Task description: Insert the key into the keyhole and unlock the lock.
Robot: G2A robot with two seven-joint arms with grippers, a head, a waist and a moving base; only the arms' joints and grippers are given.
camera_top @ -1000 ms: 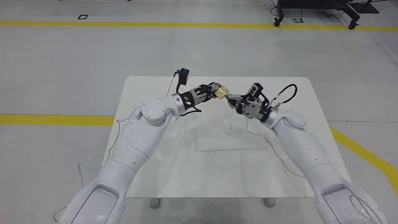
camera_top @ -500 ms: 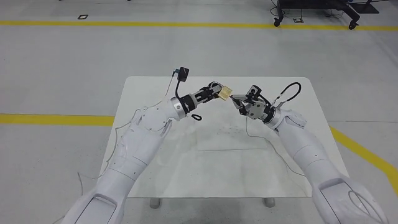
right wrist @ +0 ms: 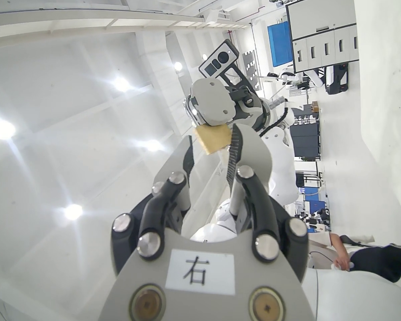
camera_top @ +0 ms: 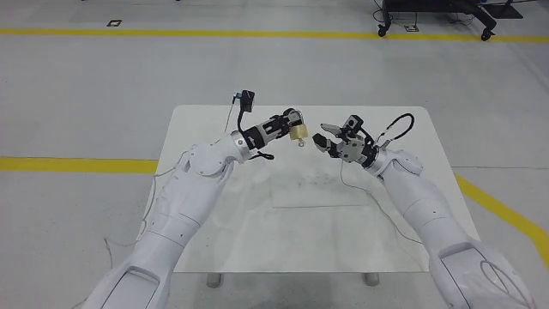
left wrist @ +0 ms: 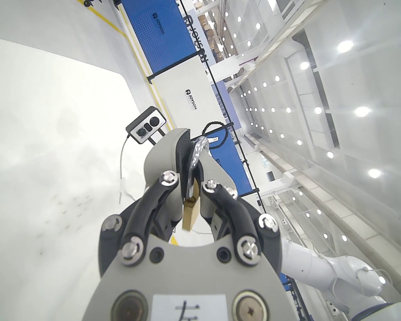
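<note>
Your left gripper (left wrist: 195, 156) is clamped on the lock (left wrist: 190, 213). Its two fingers pinch the silver shackle (left wrist: 197, 148), and the brass body hangs clear of the pads. Seen from above, you are holding the lock in the air over the far part of the table (camera_top: 214, 249), near the middle of its far edge.

Your right gripper (camera_top: 322, 135) is just beside the lock, on the side toward the table's right edge. Its fingers are partly open and grip nothing. A small gap separates its fingertips from the brass body, so the two grippers face each other without touching. In the right wrist view, the brass body lines up with the space between your open fingers, and the left gripper's grey finger covers its upper part. Both arms reach in from the near edge and meet over the far half.
</note>
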